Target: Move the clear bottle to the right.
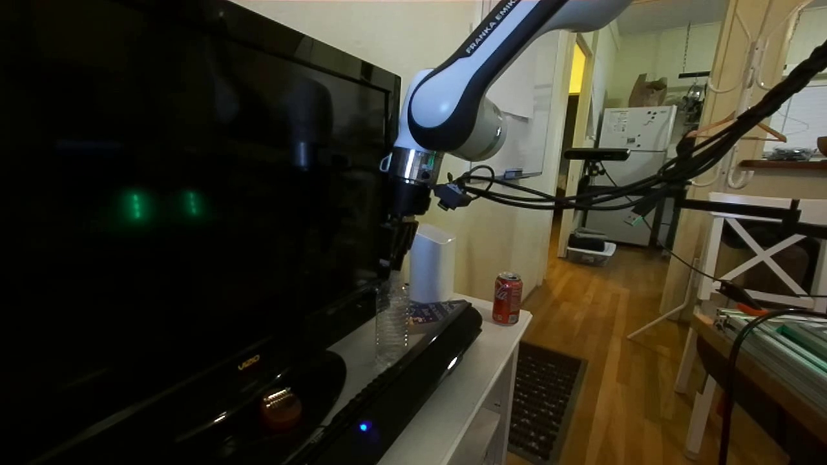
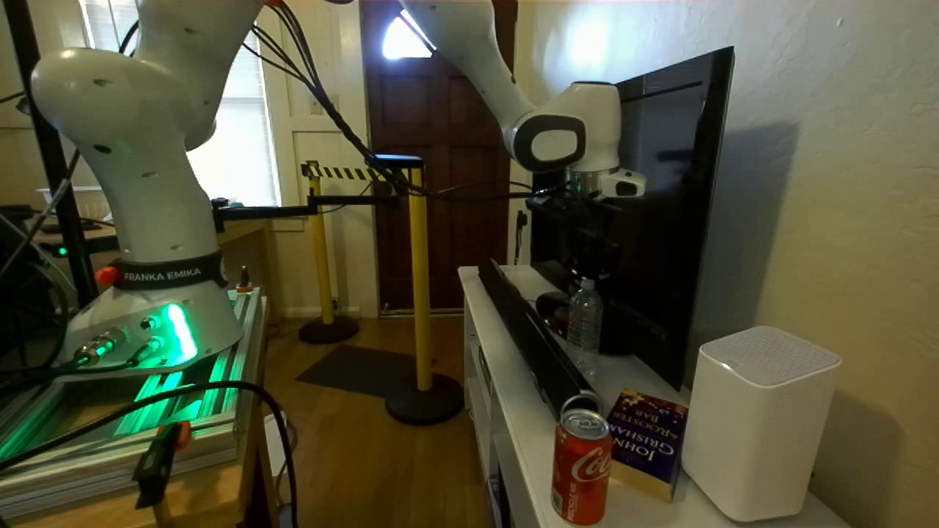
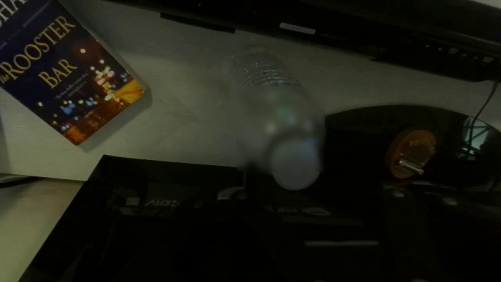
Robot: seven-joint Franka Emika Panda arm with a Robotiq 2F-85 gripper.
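The clear bottle stands upright on the white TV stand, between the TV and the soundbar, and shows in both exterior views. In the wrist view the clear bottle is seen from above, with its pale round cap nearest the camera. My gripper shows in both exterior views, pointing down just over the bottle's top. In the wrist view the dark fingers of the gripper are spread apart, with the cap between or just ahead of them and room at its sides. Contact cannot be told.
A black TV rises close beside the gripper. A long black soundbar runs along the stand's front. A paperback book, a red can and a white speaker stand toward one end. A small round orange-brown object lies on the TV base.
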